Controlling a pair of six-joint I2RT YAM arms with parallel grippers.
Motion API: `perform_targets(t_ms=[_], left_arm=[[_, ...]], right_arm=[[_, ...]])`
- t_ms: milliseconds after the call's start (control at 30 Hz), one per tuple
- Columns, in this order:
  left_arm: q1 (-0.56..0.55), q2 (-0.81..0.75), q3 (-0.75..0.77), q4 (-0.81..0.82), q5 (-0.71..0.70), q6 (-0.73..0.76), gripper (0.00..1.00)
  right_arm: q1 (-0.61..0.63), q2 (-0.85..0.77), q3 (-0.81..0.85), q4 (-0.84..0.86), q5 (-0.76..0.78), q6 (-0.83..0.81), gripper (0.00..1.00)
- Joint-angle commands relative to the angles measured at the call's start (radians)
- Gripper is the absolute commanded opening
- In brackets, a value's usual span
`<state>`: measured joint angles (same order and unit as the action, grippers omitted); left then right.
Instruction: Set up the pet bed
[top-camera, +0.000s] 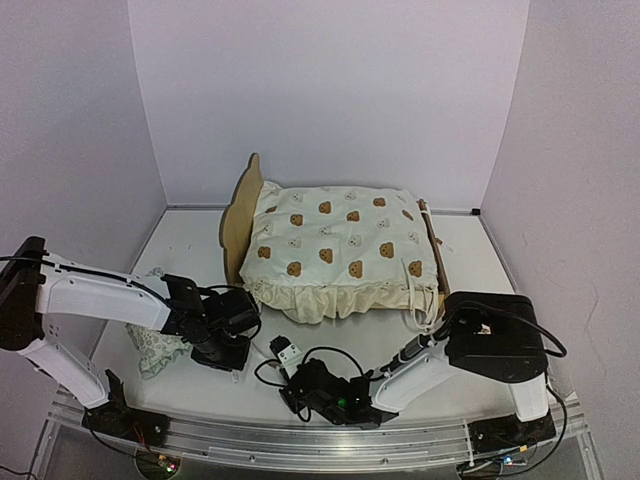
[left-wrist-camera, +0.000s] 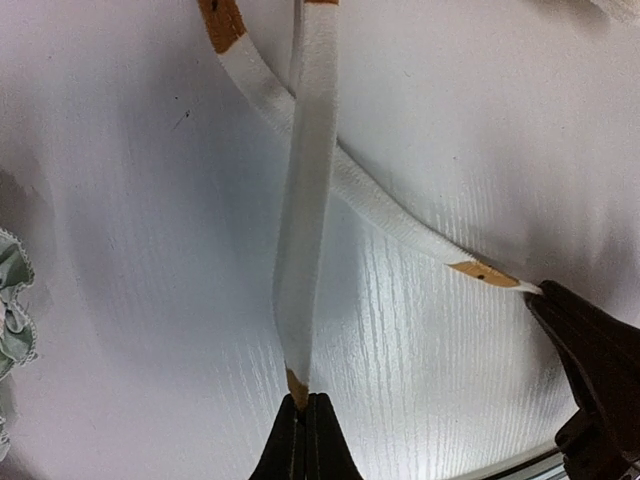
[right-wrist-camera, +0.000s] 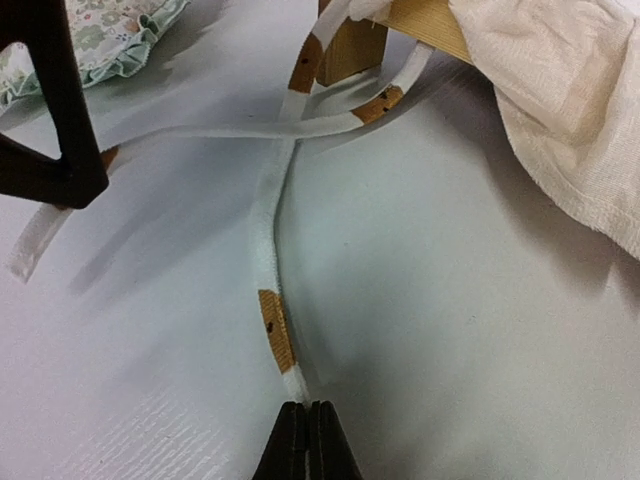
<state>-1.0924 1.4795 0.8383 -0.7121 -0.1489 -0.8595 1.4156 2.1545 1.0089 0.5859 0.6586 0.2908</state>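
**Inspector:** State of the pincers?

**Assessor:** The left pincer (left-wrist-camera: 305, 415) is pressed together on the end of one white tie (left-wrist-camera: 305, 200). The right pincer (right-wrist-camera: 307, 425) likewise pinches the tip of the second tie (right-wrist-camera: 268, 250). The two ties cross just ahead of both pincers.

**Inspector:** Location of the pet bed?

**Assessor:** The pet bed (top-camera: 240, 215) stands beyond both pincers with the bear-print cover (top-camera: 340, 245) laid over it. Its wooden corner post (right-wrist-camera: 350, 50) lies straight ahead of the right pincer, where the ties begin. The pillow (right-wrist-camera: 110, 30) lies on the table off the left pincer's left side, not on the bed.

**Inspector:** Step in hand?

**Assessor:** In my judgement, fastening the cover. The ties are crossed and no knot is formed. Whether they pass round the post is unclear from these views.

**Inspector:** Next requirement?

**Assessor:** One end needs passing under the crossing, then both drawn apart evenly without dragging the cover askew. Pillow placement is not yet done.
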Motion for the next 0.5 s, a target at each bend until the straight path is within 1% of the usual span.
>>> perform_targets(t_ms=[0,133,200,233,333,367,433,467], left_arm=[[-0.003,0.016,-0.016,0.048,0.016,0.014,0.00],[-0.003,0.009,-0.021,0.046,0.020,0.015,0.01],[-0.003,-0.017,-0.020,0.042,0.024,0.024,0.06],[-0.003,-0.037,-0.019,0.038,0.025,0.027,0.10],[-0.001,-0.108,-0.005,0.022,0.022,0.041,0.28],[-0.001,-0.130,0.003,0.016,0.021,0.047,0.32],[-0.001,-0.169,0.017,0.001,0.016,0.054,0.44],[-0.001,-0.178,0.026,-0.010,0.006,0.056,0.49]], right_arm=[[-0.016,-0.055,-0.026,-0.044,-0.019,-0.016,0.00],[-0.022,-0.080,-0.026,-0.044,-0.042,-0.040,0.00],[-0.025,-0.087,-0.021,-0.044,-0.052,-0.052,0.00],[-0.028,-0.089,-0.018,-0.044,-0.059,-0.056,0.00],[-0.034,-0.090,-0.007,-0.044,-0.086,-0.063,0.00],[-0.035,-0.090,-0.004,-0.044,-0.093,-0.066,0.00],[-0.035,-0.096,-0.001,-0.044,-0.098,-0.071,0.00],[-0.035,-0.099,-0.001,-0.044,-0.099,-0.073,0.00]])
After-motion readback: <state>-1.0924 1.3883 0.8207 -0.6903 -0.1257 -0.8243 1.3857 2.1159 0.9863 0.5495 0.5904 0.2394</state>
